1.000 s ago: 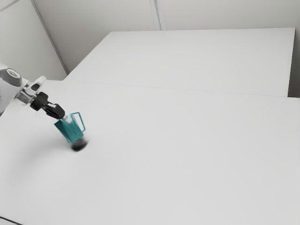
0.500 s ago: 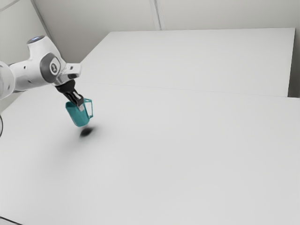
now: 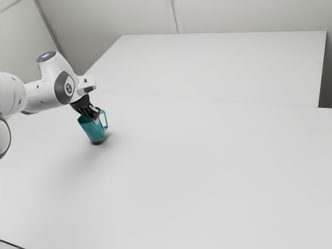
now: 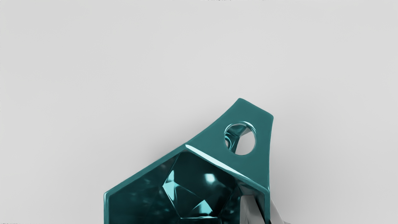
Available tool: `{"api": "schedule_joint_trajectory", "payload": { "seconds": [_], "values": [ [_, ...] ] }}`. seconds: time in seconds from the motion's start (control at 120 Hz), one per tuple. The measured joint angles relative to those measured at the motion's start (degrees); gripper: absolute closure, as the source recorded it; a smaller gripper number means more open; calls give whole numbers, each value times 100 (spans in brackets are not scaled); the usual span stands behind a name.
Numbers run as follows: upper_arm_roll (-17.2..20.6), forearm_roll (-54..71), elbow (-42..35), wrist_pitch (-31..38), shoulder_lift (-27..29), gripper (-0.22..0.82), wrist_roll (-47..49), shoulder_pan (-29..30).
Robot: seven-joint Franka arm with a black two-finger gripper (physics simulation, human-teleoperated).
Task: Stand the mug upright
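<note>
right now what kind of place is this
It looks like a bare, simulated test room rather than a home or workshop: a plain white table, a pale wall with a vertical seam behind, and one robot arm at work on a teal mug.

A mug (image 3: 95, 133) is below the tool (image 3: 95, 120), its wall between the two fingers, one inside the mug, the other outside. The handle (image 4: 263, 133) juts out beside the fingers, toward the exterior view's right, above the bench (image 3: 207, 171).
</note>
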State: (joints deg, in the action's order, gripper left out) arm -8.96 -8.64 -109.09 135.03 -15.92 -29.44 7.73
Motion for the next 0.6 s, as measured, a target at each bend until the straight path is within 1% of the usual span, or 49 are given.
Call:
{"api": "schedule_joint_trajectory", "payload": {
  "seconds": [0.258,0.292,0.467,0.533,0.6],
  "values": [
    [0,-1,-20,111,-80,78,326,0],
    [0,-2,-19,117,-82,76,356,0],
    [-7,-11,-21,126,-83,39,479,-1],
    [-8,-13,-19,125,-74,28,515,-3],
    [-9,-13,-3,116,-47,21,545,-9]
  ]
}}
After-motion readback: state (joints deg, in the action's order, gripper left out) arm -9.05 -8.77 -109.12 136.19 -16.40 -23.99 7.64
